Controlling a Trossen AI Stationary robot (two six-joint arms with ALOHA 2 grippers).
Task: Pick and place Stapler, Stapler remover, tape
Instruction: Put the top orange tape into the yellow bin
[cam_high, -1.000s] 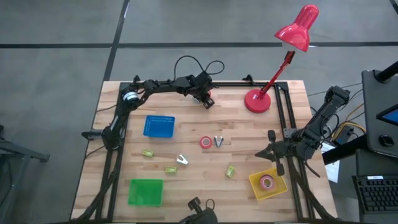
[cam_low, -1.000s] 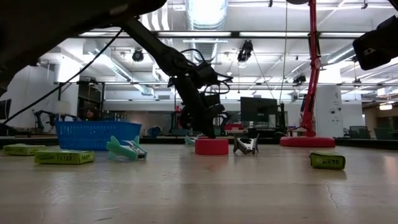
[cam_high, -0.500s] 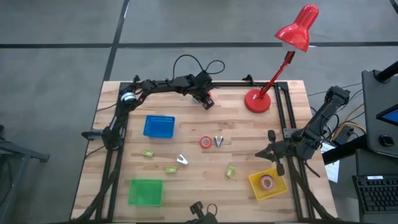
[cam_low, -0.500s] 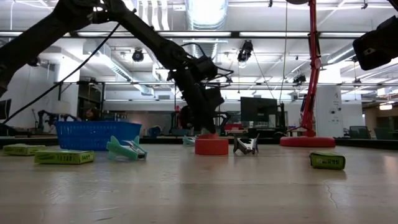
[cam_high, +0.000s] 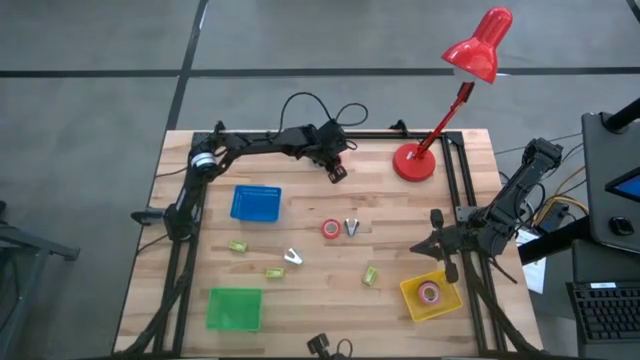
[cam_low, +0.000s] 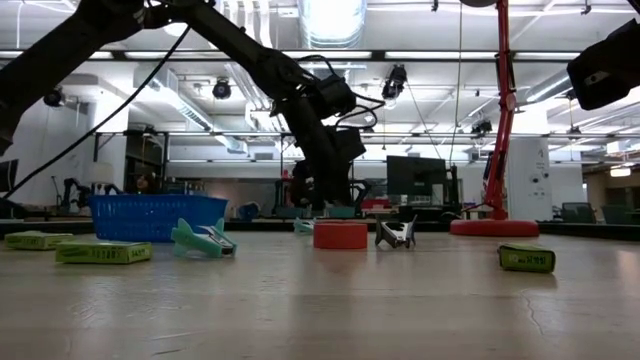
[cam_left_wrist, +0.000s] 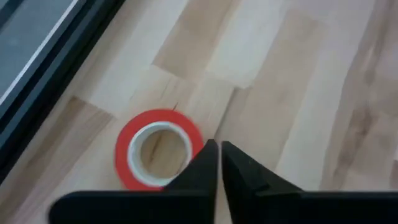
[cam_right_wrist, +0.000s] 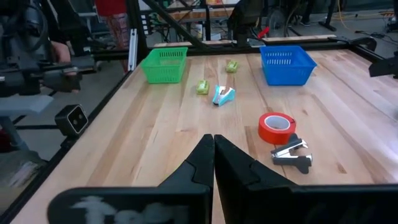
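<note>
Tape roll (cam_left_wrist: 158, 157) — red, no legible label — just beside left gripper (cam_left_wrist: 217, 163), jaws pressed together.

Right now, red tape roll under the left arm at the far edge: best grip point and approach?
Come straight down. The red tape roll lies flat on the table with its pale core open upward, nothing crowding it. Span the ring across its outer wall, or put one finger in the core and pinch one wall. The left end effector is shut beside it, so it would need to open first.
</note>
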